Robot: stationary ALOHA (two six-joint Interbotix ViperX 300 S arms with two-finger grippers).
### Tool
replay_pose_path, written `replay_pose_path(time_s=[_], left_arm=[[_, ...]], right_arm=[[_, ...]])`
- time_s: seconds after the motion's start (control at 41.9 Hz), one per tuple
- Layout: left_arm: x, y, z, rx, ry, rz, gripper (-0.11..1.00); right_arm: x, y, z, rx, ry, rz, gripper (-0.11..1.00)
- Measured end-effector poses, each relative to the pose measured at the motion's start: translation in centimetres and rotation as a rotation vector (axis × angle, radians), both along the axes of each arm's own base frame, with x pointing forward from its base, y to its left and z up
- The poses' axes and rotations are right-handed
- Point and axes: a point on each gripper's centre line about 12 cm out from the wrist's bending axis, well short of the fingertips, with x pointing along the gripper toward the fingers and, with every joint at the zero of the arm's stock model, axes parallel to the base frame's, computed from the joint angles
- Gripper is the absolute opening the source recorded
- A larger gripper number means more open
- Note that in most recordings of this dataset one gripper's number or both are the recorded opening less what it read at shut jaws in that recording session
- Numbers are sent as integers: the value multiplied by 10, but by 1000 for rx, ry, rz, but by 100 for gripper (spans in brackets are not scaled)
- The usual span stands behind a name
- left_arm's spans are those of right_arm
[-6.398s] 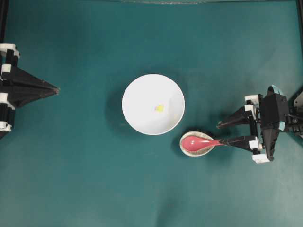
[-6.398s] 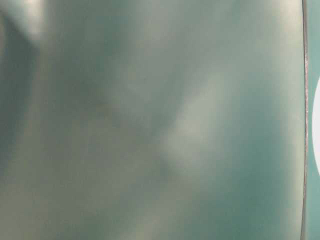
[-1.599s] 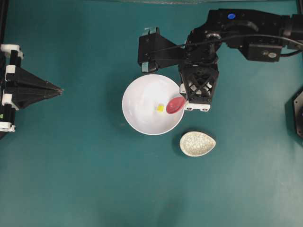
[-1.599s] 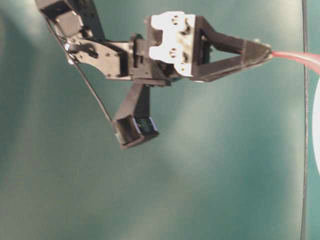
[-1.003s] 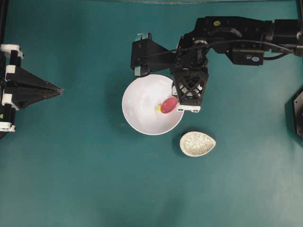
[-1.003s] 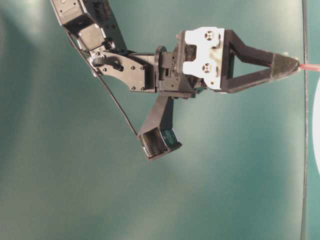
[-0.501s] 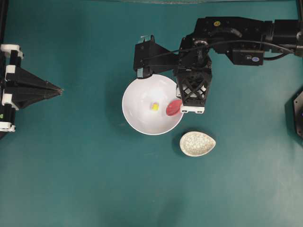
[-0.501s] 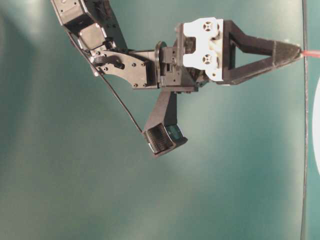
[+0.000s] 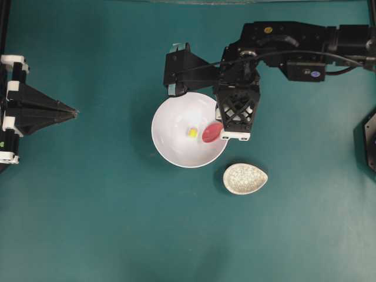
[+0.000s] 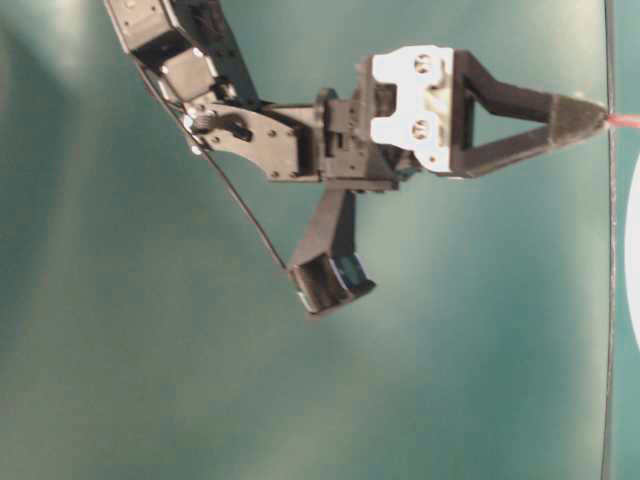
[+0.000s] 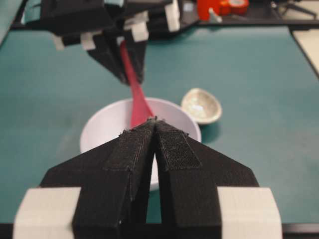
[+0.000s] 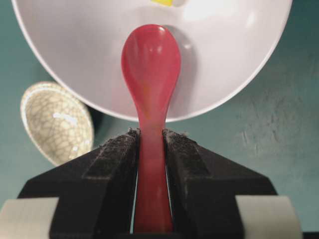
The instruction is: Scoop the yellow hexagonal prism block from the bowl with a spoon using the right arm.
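Block [image 9: 192,133], small and yellow, lies inside the bowl [image 9: 170,141], just beyond the head of the spoon [image 9: 212,132] and apart from it. Right fingers [image 12: 177,152] clamp the spoon's handle, its head over the bowl. Left fingers [image 11: 154,144] are pressed together, holding nothing, well away. A speckled dish [image 9: 245,178] sits on the desk [image 9: 88,205] beside the bowl.

My right arm [image 9: 294,41] is stretched in from the right edge of the overhead view, wrist bent so the right gripper [image 12: 151,144] points steeply down. Its jaws are clamped tight on the spoon [image 12: 151,74] handle, with the head sticking out past the tips. The left gripper [image 11: 154,130] is parked at the left, level, jaws pressed together with nothing between them.
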Motion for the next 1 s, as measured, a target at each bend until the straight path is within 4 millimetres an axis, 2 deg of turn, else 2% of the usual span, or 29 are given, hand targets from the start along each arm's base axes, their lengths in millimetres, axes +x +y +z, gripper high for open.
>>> replay_pose_path(time_s=[0.263,1.003], left_arm=[[0,0,0,0,2,2,0],[0,0,0,0,3,0,0]], right_arm=[[7,-1,-11,-3,-11,-9,23],[34,1,-16,-50,-200,-39,23]])
